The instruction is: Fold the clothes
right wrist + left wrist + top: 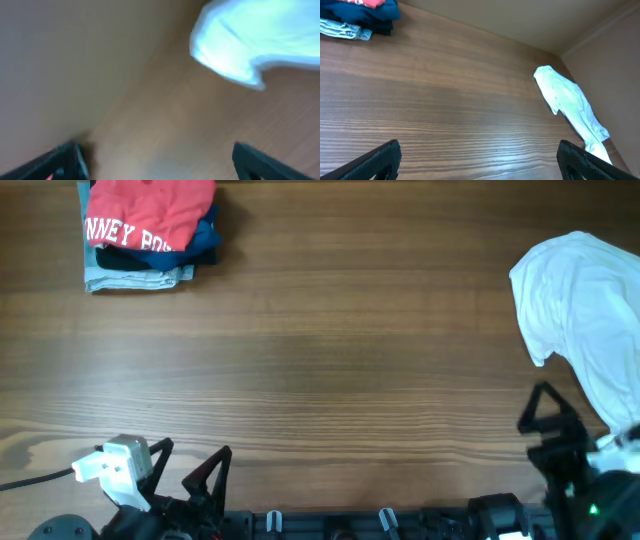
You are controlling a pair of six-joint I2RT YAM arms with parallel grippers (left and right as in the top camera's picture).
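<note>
Since the red T-shirt (150, 215) sat folded far-left, the crumpled white shirt (585, 300) at the table (330, 360) right edge looked next. Left gripper (479, 160) and right gripper (157, 160) both wide, empty; the right would need a hem pinch.

A crumpled white shirt (570, 107) lies at the right of a wooden table (460, 100), well apart from a pile of folded clothes (360, 17) at the far left. Nearest, the left gripper (480, 160) hangs with its black fingers (382, 159) spread wide, holding nothing.
</note>
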